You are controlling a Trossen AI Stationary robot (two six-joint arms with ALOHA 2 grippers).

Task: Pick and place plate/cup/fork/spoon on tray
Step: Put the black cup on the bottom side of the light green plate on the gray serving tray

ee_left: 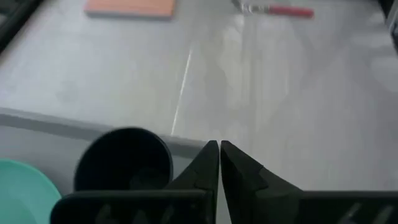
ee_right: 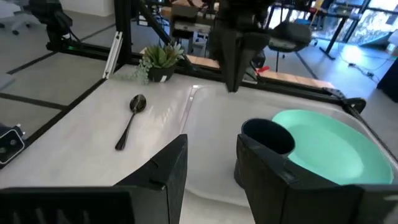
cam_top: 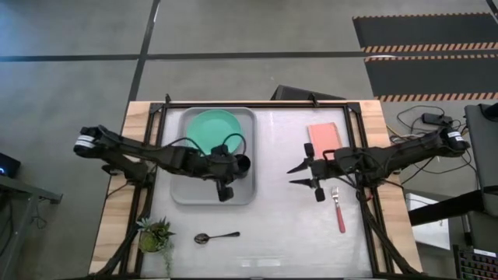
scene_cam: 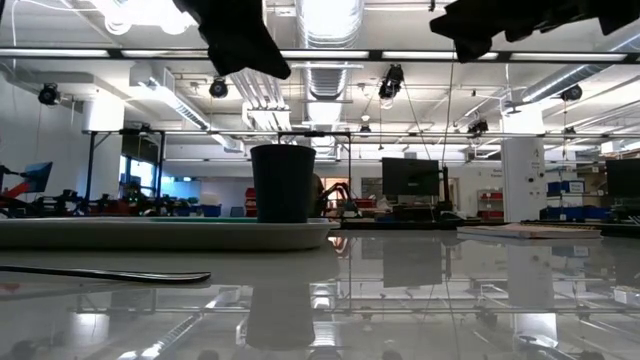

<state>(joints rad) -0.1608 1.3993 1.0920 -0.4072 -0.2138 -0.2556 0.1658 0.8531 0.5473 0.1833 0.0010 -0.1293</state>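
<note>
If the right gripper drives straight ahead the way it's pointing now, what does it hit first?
Most likely the cup. The open right gripper points across the table toward the tray, and the cup stands at the tray's near edge, in front of the plate. Only bare tabletop shows between; height is unclear, so it might pass over.

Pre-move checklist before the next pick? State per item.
1. Round mint-green plate on the light-grey rectangular tray: ok.
2. Small black cylindrical cup upright on tray beside plate: ok.
3. Left gripper shut and empty, clear of cup: ok.
4. Right gripper open, empty, over bare table: ok.
5. Pink-handled fork off tray, unobstructed near right gripper: ok to pick.
6. Dark all-metal spoon off tray at table's front, near the small potted plant: not yet placed.
</note>
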